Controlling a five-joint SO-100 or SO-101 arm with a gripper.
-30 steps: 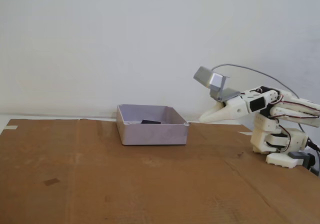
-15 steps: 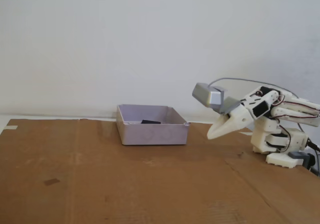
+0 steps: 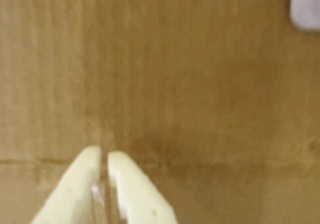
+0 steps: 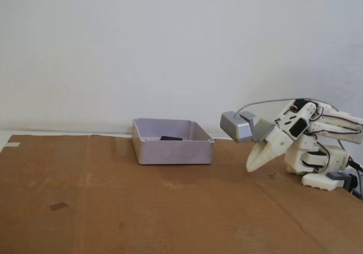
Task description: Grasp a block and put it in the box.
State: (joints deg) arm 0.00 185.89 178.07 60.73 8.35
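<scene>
Pointing down toward the cardboard-covered worktop (image 4: 170, 208), the tool (image 4: 252, 166) hangs near the arm's base, well right of the box (image 4: 173, 149) in the fixed view. Tool fingers (image 3: 125, 184) nearly touching, closed on nothing, wrist view. Block (image 4: 171, 138) lies inside the box. Box corner (image 3: 306, 6) shows top right in wrist view.

block (image 4: 170, 138) mostly hidden behind box (image 4: 173, 151) wall, wrist view blurred

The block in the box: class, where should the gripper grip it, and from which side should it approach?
Across the narrow sides of the block, coming from above: the box walls block any sideways approach, leaving only the open top. The gripper is shut and empty.
</scene>
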